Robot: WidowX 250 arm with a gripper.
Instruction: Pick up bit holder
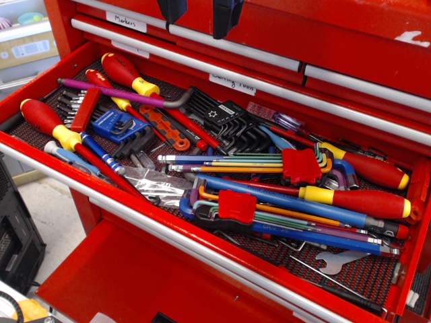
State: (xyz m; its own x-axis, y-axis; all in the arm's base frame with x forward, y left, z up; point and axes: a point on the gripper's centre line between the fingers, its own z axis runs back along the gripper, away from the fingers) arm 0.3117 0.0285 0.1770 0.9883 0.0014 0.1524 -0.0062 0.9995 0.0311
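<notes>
The bit holder [85,110] is a narrow red bar lying at the left of the open drawer, with a row of short dark bits sticking out on its left side. A purple-shafted tool crosses just above its top end. My gripper [199,12] hangs at the top edge of the view, over the closed upper drawers. Only its two dark fingertips [172,9] show. They stand apart with nothing between them. The gripper is well above and to the right of the bit holder.
A blue block with black hex keys [113,125] lies right of the bit holder. Red-and-yellow screwdrivers [50,124] lie around it. Two red clips of rainbow hex keys [301,166] sit mid-drawer. The drawer's front rail [168,232] runs along the near side.
</notes>
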